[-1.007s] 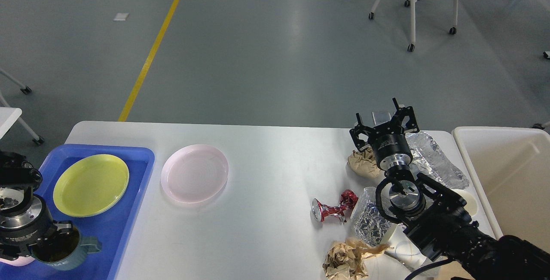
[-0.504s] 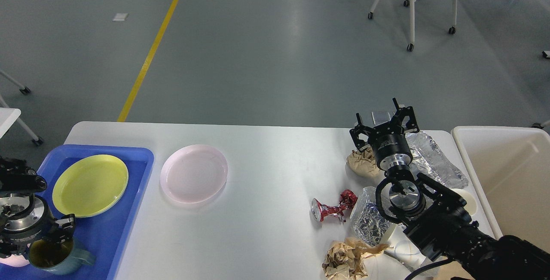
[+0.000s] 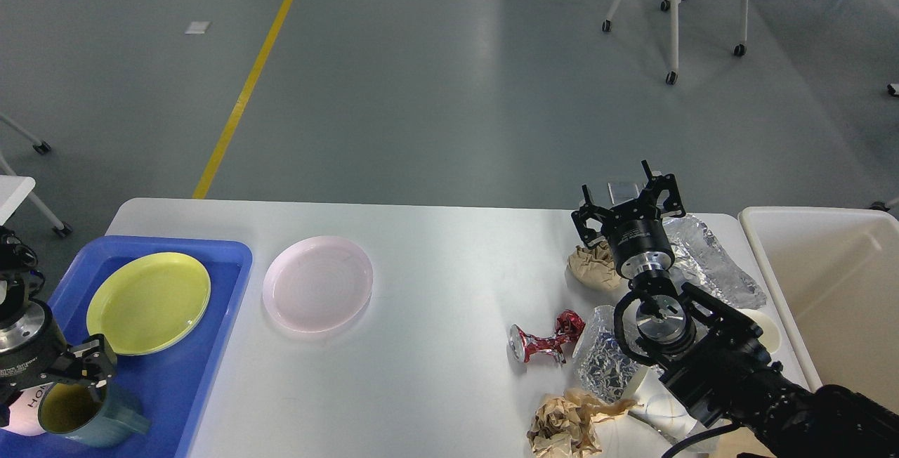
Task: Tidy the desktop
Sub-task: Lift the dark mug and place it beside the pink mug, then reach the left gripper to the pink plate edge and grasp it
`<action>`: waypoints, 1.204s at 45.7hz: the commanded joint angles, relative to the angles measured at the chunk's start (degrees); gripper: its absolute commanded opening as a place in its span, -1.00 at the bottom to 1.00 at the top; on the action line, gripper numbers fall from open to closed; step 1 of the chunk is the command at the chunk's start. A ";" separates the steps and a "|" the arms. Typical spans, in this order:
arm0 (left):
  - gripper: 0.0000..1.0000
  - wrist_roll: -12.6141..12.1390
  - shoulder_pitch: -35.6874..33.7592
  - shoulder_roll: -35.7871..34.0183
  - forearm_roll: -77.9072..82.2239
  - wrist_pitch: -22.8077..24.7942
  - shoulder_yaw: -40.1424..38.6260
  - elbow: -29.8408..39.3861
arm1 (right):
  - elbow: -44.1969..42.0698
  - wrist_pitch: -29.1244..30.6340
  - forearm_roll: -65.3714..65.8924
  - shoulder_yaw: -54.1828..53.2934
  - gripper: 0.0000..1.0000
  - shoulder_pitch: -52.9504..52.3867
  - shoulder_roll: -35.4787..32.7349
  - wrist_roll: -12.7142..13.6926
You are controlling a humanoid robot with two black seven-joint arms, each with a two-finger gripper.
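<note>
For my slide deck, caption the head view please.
Left gripper over mug in blue tray; right gripper open above desktop litter.

At the left end of the desktop (image 3: 435,282) sits the tray (image 3: 197,345), with a plate (image 3: 149,302) lying in its far half and a mug (image 3: 81,416) at its near corner, the left gripper (image 3: 74,374) right over the mug's rim. Just right of the tray, a second plate (image 3: 317,284) rests on the bare tabletop. Over at the right end, the right gripper (image 3: 627,206) hangs above a cluster: crumpled paper (image 3: 593,265) at the back, foil (image 3: 709,261) to its right, a crushed can (image 3: 544,341) nearer and further left, another paper wad (image 3: 565,424) at the near edge. Beyond the right end stands the bin (image 3: 829,289).
</note>
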State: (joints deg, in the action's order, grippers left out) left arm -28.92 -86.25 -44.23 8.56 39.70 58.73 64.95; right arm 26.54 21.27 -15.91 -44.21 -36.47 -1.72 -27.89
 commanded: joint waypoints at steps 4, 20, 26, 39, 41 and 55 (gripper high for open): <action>0.90 -0.09 -7.87 -1.65 -0.04 7.23 -0.37 0.00 | 0.00 0.00 0.00 0.00 1.00 0.00 -0.04 -0.06; 0.90 -1.66 -19.74 -0.95 -8.29 9.87 -5.91 0.26 | 0.00 0.00 0.00 0.00 1.00 0.00 -0.04 -0.06; 0.90 -5.97 -20.54 2.04 -9.18 9.44 -9.42 0.26 | 0.00 0.00 0.00 0.00 1.00 0.00 -0.04 -0.06; 0.87 -7.03 -14.13 11.35 -9.88 1.19 -11.71 0.26 | -0.09 0.00 0.00 0.00 1.00 0.00 0.05 0.02; 0.87 -7.12 -12.11 12.76 -10.40 -2.24 -12.41 0.26 | -0.09 0.00 0.00 0.00 1.00 0.00 0.05 0.03; 0.87 -7.03 1.34 18.65 -18.58 -25.53 -16.45 0.88 | 0.00 0.00 0.00 0.00 1.00 0.00 -0.04 0.03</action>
State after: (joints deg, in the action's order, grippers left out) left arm -36.03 -88.88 -27.68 -7.54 21.36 43.38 65.78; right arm 26.49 21.27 -15.91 -44.21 -36.47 -1.70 -27.89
